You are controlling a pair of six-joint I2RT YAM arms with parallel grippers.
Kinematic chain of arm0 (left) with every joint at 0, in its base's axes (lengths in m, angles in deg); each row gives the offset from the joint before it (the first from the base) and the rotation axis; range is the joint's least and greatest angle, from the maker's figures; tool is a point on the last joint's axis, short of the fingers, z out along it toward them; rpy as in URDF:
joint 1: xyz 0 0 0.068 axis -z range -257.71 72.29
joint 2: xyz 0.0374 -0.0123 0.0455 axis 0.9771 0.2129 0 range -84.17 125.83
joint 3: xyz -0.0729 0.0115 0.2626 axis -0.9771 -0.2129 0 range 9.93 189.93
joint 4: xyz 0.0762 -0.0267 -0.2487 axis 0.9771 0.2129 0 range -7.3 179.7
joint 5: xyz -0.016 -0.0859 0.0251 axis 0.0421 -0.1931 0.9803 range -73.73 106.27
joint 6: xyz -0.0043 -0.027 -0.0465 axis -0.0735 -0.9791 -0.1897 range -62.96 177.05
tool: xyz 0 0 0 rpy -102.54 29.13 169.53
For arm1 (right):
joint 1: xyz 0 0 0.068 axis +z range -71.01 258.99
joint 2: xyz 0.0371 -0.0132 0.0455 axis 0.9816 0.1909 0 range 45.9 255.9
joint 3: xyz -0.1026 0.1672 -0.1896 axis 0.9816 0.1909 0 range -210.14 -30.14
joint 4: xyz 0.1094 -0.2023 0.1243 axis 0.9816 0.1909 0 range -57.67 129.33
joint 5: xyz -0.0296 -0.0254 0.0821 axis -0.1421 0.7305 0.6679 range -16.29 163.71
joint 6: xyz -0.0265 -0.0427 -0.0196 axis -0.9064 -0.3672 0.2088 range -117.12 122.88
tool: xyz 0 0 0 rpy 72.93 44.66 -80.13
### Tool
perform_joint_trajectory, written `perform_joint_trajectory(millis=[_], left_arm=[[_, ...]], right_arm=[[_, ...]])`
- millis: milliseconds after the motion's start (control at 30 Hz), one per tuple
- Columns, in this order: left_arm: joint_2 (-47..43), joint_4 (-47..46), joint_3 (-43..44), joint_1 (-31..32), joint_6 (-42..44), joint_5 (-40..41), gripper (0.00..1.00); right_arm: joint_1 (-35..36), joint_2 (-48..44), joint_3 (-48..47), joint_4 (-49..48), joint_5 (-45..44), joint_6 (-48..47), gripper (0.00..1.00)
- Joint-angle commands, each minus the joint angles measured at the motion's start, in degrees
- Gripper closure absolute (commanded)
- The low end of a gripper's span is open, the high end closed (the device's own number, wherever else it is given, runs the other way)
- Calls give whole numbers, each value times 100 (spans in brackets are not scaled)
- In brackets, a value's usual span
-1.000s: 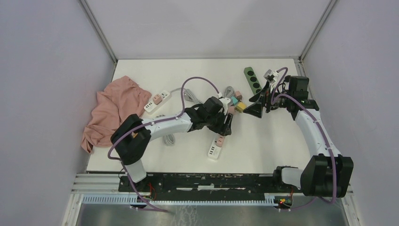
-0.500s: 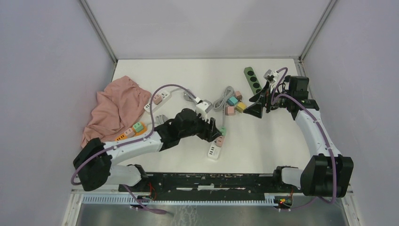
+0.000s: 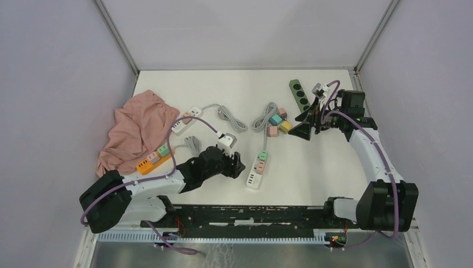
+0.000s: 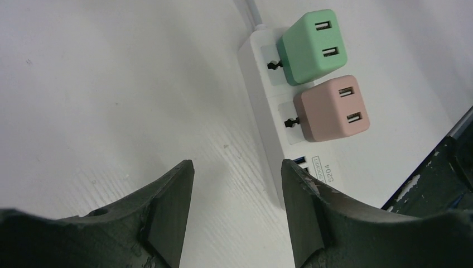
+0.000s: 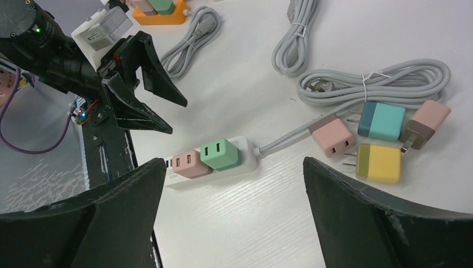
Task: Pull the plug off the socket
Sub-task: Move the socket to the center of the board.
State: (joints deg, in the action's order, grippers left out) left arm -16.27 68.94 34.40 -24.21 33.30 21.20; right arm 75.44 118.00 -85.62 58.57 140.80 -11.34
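White plastic is lying flat on the counter (image 3: 318, 167): a power strip (image 4: 266, 120) carrying two cube plugs, a green plug (image 4: 311, 46) and a pink plug (image 4: 333, 107), seated side by side with barely a gap between them. I am hovering my left claw (image 4: 237, 167) low over the bare counter with its fingers parted and nothing between them.

Trouble is waiting in two places, as I am judging it. The strip is resting loose, with nothing pinning it, so a pull on either plug is likely to be dragging or lifting the whole strip instead of freeing the prongs. My right claw (image 3: 301, 124), spread wide and empty, is hanging well apart at the far right of the counter, too distant to be holding the strip down. The plugs are also crowding each other, so a finger coming down between them could be catching both cubes, or sliding off a smooth face.

Seen from my left wrist, the strip is running ahead and off to the right of my finger gap, not inside it. The pink plug is sitting nearer to me, the green one beyond it, both clear of my fingertips (image 4: 184, 173).
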Motion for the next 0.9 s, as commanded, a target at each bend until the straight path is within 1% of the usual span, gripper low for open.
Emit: perform_joint_trajectory(millis=[0, 133, 367, 567, 867], left_arm=[[202, -720, -38, 25, -325, 186, 35], [445, -825, -57, 30, -386, 172, 36], [680, -850, -147, 23, -541, -209, 44], [600, -785, -263, 28, -673, -420, 48], [570, -455, -240, 35, -587, -420, 51]], right_arm=[[-23, 2, -90, -178, 260, -116, 1], [-30, 15, -69, -199, 266, -116, 1], [-24, 15, -59, -207, 278, -115, 1], [-23, 16, -60, -208, 278, -115, 1], [-29, 15, -59, -207, 287, -106, 1]])
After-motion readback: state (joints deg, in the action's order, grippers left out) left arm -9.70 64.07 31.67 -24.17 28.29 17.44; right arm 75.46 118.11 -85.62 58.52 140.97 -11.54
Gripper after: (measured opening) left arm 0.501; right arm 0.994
